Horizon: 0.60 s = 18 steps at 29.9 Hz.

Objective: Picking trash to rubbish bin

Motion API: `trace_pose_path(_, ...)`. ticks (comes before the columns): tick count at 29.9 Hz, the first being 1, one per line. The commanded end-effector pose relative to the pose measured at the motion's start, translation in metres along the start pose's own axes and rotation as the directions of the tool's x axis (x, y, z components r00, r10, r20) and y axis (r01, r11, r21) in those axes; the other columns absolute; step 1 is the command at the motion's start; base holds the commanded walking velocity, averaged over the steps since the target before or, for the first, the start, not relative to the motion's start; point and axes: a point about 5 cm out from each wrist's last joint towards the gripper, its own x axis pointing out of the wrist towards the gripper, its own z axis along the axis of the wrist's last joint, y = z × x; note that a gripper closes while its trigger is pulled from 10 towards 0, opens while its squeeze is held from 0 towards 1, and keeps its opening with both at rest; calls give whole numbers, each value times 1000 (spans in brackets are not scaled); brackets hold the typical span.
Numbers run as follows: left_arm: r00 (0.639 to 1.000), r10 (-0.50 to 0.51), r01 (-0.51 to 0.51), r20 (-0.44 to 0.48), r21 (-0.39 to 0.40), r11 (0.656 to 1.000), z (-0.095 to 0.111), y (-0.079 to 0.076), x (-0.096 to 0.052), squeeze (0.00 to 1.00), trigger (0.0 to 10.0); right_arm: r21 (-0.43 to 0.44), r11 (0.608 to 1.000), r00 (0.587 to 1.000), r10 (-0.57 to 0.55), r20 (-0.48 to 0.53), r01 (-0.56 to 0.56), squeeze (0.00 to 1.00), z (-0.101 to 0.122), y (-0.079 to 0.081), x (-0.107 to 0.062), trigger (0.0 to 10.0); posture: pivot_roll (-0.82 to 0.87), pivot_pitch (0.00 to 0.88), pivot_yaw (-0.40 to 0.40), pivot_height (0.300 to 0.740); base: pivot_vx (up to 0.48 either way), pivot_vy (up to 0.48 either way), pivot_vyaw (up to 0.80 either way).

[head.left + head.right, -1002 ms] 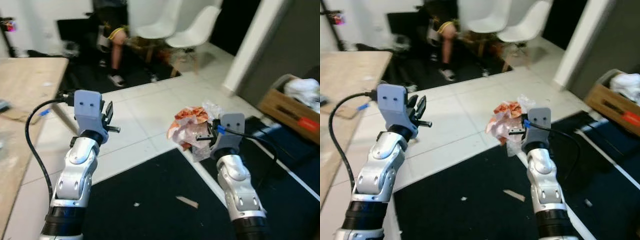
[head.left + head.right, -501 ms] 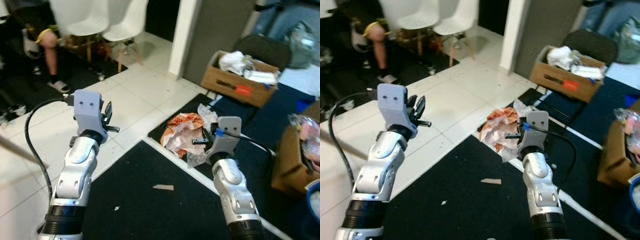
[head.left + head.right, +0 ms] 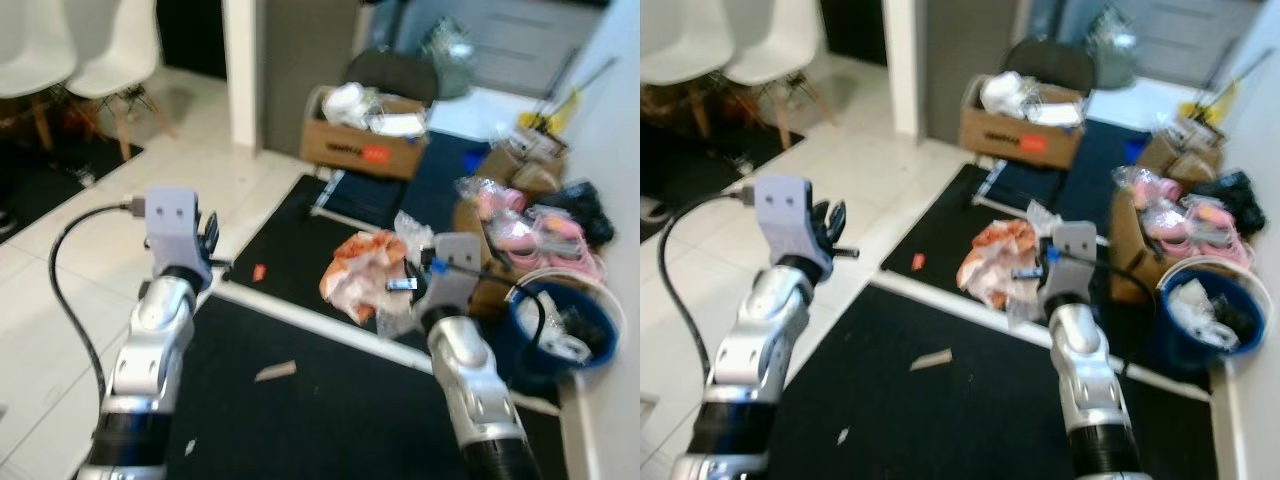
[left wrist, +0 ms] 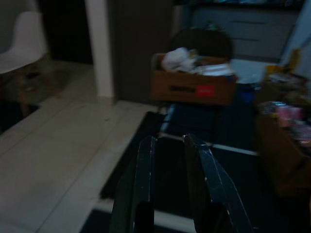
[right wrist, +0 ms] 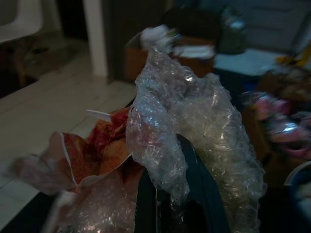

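While the right gripper (image 3: 398, 285) stays out in front of the robot, it is clamped on a bundle of trash (image 3: 362, 272): an orange-and-white crumpled wrapper (image 5: 92, 150) bunched together with clear bubble wrap (image 5: 194, 131), all held up off the floor. In the right wrist view the bubble wrap drapes over the black fingers (image 5: 148, 204) and hides part of them.

Just beyond the trash, to the robot's right, stands a blue rubbish bin (image 3: 560, 335) with a white liner, already holding some pale scraps. The trash hangs near the bin but apart from it, not yet over its mouth. Beside the bin, farther from the robot, are brown boxes heaped with pink packets (image 3: 515, 215).

Under the trash lies a black mat (image 3: 330, 400) with a white strip across it; a small scrap of cardboard (image 3: 275, 371) and a red fleck (image 3: 259, 272) lie on the mat, on the side of the trash away from the bin. Farther off from the trash, against a grey wall, sits a cardboard box (image 3: 365, 145) full of white clutter.

The left gripper (image 4: 167, 145) is raised well apart from the trash, over the edge of the white tiled floor (image 3: 60, 270); its two fingers stand slightly parted and hold nothing. White chairs (image 3: 70, 55) stand at the far corner.
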Motion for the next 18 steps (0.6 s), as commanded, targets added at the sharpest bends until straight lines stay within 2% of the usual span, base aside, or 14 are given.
trace_pose_path(1,1000,18,-18,-16,-9,1000,-5,2,-3,0,10000,16,1000,1000,13,-20,-12,0,-4,3,0,10000,-46,52,-53,740,0,0,-800)
trace_pose_path(5,999,27,-28,-29,-46,999,-5,2,-6,0,10000,21,999,999,33,-35,-33,0,-7,6,0,10000,-50,52,-52,740,0,0,-800)
trace_pose_path(7,999,25,-27,-28,-50,998,-5,2,-6,0,10000,20,999,999,35,-36,-34,0,-7,6,0,10000,-50,52,-52,740,0,0,-800)
trace_pose_path(9,1000,8,-8,-26,-29,1000,-6,-2,-7,0,10000,55,997,996,63,-61,-60,0,-10,9,0,10000,-45,47,-57,740,0,0,-656)
trace_pose_path(12,1000,-8,7,-20,-59,998,-4,-5,-6,0,10000,53,993,988,114,-106,-109,0,-16,15,-1,10000,-51,47,-53,740,0,0,0)
trace_pose_path(16,999,-39,39,-10,-34,999,-3,-8,-5,0,10000,56,991,987,123,-106,-118,0,-17,15,-1,10000,-44,52,-57,740,0,0,0)
trace_pose_path(18,999,-41,40,-6,-39,998,-2,-9,-5,0,10000,54,991,986,128,-104,-123,0,-17,16,-1,10000,-44,52,-57,740,262,0,0)
